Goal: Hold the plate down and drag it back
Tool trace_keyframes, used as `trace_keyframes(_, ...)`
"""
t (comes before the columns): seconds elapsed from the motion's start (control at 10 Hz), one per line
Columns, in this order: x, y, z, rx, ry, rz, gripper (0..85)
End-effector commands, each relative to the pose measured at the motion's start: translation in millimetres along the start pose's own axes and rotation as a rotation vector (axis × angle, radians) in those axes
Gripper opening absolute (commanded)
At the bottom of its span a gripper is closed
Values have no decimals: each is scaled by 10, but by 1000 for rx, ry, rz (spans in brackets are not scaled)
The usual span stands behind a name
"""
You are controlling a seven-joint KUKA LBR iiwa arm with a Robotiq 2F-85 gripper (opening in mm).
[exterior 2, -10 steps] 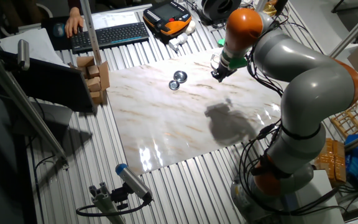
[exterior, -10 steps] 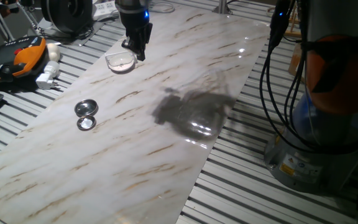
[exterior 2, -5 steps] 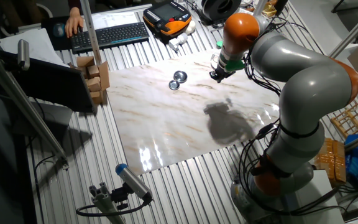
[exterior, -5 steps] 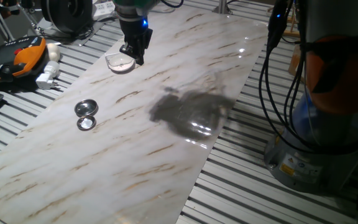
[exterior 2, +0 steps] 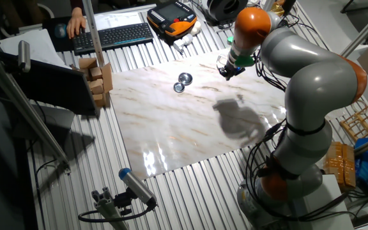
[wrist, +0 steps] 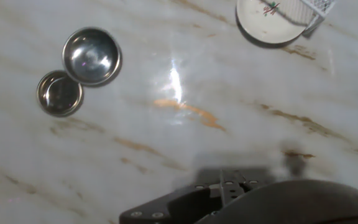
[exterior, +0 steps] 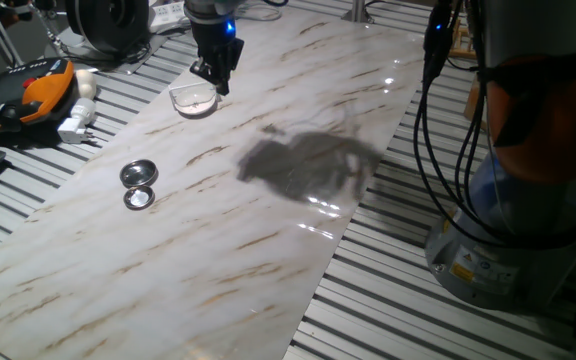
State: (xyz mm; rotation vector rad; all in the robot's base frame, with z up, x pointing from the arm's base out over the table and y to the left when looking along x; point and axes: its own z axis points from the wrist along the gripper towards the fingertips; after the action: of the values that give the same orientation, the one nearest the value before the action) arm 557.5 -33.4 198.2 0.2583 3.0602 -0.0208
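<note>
The plate (exterior: 193, 99), a small white dish, lies on the marble board near its far left edge. In the hand view the plate (wrist: 268, 23) sits at the top right, with dark specks in its centre and a clear gridded rectangular piece (wrist: 309, 9) over its upper right rim. My gripper (exterior: 216, 84) stands just right of the plate with its tip well above it, fingers together; it does not touch. In the other fixed view my gripper (exterior 2: 226, 72) hides the plate. The fingers (wrist: 229, 184) show at the bottom of the hand view, closed.
Two shiny metal discs (exterior: 138, 173) (exterior: 140, 198) lie left of the board's middle and show in the hand view (wrist: 92, 56) (wrist: 59, 93). An orange and black device (exterior: 40, 86) and a white plug (exterior: 76, 122) lie beyond the left edge. Cables (exterior: 430, 110) hang at the right.
My gripper has shifted slightly left and down, still well above the plate, and the arm's shadow on the board has moved. The plate and the discs have not moved.
</note>
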Motion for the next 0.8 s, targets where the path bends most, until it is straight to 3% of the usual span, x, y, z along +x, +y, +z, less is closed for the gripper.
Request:
trace_keyframes(0.0,-17,-21,13,-2,-3,24,0)
trace_keyframes(0.7,-131,-134,286,21,-81,107,0)
